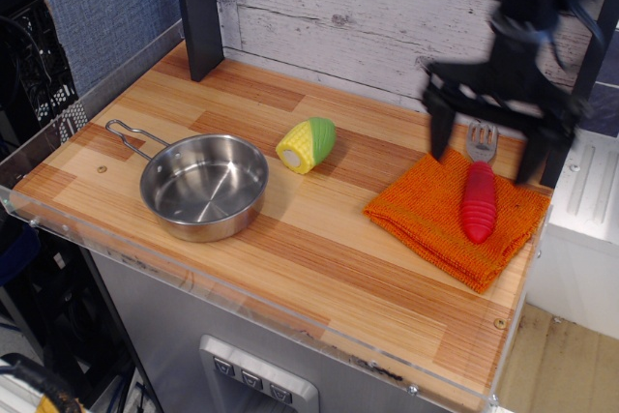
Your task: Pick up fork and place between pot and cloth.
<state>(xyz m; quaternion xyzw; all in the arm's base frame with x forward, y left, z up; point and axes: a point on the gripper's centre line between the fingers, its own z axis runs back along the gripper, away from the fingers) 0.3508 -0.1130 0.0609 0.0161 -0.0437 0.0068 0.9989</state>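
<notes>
The black gripper (pixel 486 157) hangs blurred over the desk's right end, its two fingers spread wide apart and holding nothing — one fingertip (pixel 437 147) to the left of the fork's tines, the other near the cloth's far right corner. Between and below them lies the fork (pixel 478 191), its thick ribbed red plastic handle resting lengthwise on the cloth (pixel 426 212) and its short grey tines reaching off the cloth's back edge toward the wall. The cloth is a folded orange square with a knitted, nubbly surface, set at an angle close to the right rim of the desk (pixel 319 268).

A stretch of bare striped wood — light and darker planks, smooth — opens to the left of the cloth. At the back of that stretch lies a toy corn cob (pixel 306 145), yellow kernels with a green husk end. Farther left sits the pot (pixel 204 187), shallow, round, shiny steel, its thin wire loop handle pointing toward the left edge. A clear plastic lip runs along the front rim.
</notes>
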